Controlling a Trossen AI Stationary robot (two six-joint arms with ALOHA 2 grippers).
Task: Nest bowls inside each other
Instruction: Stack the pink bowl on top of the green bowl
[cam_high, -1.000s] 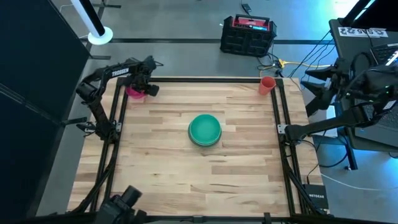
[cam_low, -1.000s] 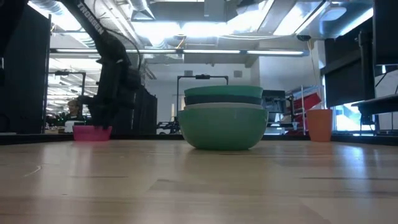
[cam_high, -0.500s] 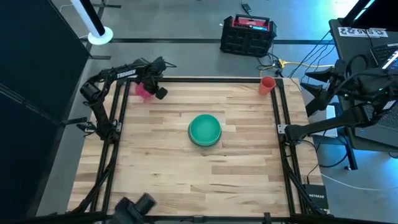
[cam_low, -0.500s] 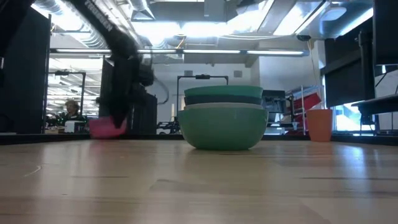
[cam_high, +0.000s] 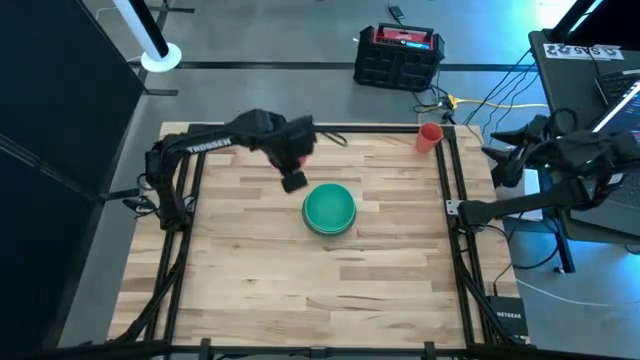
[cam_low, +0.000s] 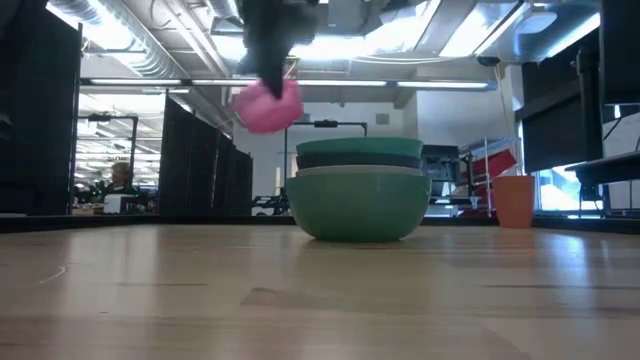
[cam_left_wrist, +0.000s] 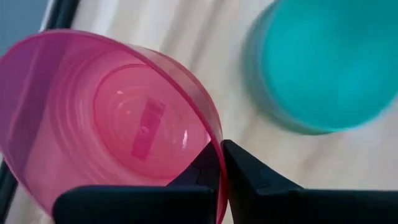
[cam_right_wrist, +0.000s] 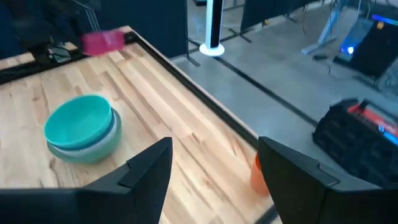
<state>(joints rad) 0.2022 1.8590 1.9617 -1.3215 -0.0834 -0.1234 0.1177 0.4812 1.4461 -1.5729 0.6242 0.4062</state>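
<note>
A small magenta-pink bowl (cam_left_wrist: 112, 124) hangs in the air, with my left gripper (cam_left_wrist: 221, 163) shut on it. In the high view that gripper (cam_high: 295, 165) hovers just to the far left of the stack of nested bowls (cam_high: 329, 208). The low view shows the pink bowl (cam_low: 267, 105) well above the table, up and to the left of the stack (cam_low: 358, 190). The stack stands on its base at the table's middle, with a teal bowl on top. My right gripper (cam_right_wrist: 214, 177) is open beyond the table's right edge and holds nothing. My left gripper pinches the pink bowl's rim (cam_left_wrist: 214, 140), one finger inside the bowl and one outside. The fingers come from above, slanting down. The bowl is lifted clear of the table and hangs tilted, its opening turned toward the wrist.
An orange cup (cam_high: 430, 135) stands at the table's far right corner. A black frame rail (cam_high: 447, 180) runs along the table's edges. Bare wood lies all around the stack.
My left gripper has shut on the pink bowl's rim at the far left corner and lifted it clear. It has swung up and toward the table's right with the bowl, to just beside the stack. My right arm has sunk a little.
</note>
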